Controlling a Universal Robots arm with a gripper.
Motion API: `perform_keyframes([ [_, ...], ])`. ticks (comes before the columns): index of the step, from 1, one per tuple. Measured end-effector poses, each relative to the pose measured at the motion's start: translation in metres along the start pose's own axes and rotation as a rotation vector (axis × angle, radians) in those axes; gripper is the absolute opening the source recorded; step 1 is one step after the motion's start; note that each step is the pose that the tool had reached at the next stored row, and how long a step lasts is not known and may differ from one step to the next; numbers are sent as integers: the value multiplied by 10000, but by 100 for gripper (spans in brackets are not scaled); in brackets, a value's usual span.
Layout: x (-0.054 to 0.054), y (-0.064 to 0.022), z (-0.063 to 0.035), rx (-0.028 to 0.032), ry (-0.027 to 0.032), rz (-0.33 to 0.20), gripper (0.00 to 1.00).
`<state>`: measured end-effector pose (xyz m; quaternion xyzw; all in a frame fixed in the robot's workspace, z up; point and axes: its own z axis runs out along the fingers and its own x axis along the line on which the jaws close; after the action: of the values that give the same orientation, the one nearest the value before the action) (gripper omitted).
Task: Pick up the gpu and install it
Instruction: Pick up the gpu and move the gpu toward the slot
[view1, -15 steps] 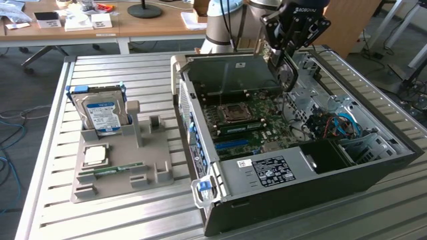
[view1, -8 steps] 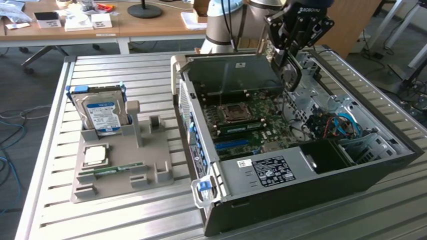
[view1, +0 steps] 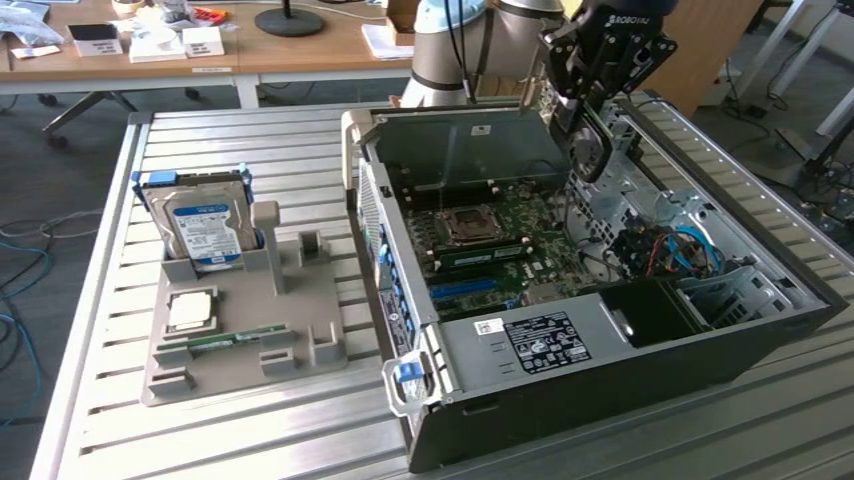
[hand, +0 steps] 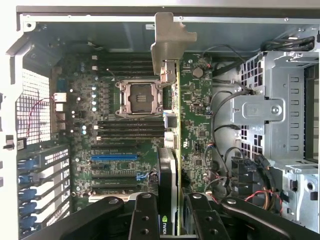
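Holds the gpu (hand: 173, 150) in the gripper (hand: 172, 222), jaws closed on its two flat faces, one finger (hand: 145, 217) on each side, no gap visible between pad and card. Grips at the end opposite the silvery bracket (hand: 169, 40). Hangs in the air above the open case (view1: 747, 340), over the motherboard (hand: 125, 130), not seated in any slot. From the wrist view, card edge-on: thin dark-and-green edge, long axis running straight out from the jaws, bracket at the far tip. In the exterior view, gripper pointing down into the case, towards the exterior view's right of the CPU socket (view1: 470, 226). Blue slot (hand: 114, 157) off to one side of the card's edge, near the gripped end, its length crosswise to the card's long axis as pictured. Judged: card and slot neither in line nor in contact; installation not yet done. Hard drive (view1: 203, 232) and memory stick (view1: 235, 338) on the grey holder (view1: 247, 385), well apart at the exterior view's left.
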<state>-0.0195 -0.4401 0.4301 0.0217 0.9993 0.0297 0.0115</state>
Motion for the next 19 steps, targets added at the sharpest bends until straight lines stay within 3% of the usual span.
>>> perform_keyframes([
  [10, -3, 0, 0, -1, 0, -1, 27],
  [19, -80, 3, 2, 0, 0, 0, 27],
])
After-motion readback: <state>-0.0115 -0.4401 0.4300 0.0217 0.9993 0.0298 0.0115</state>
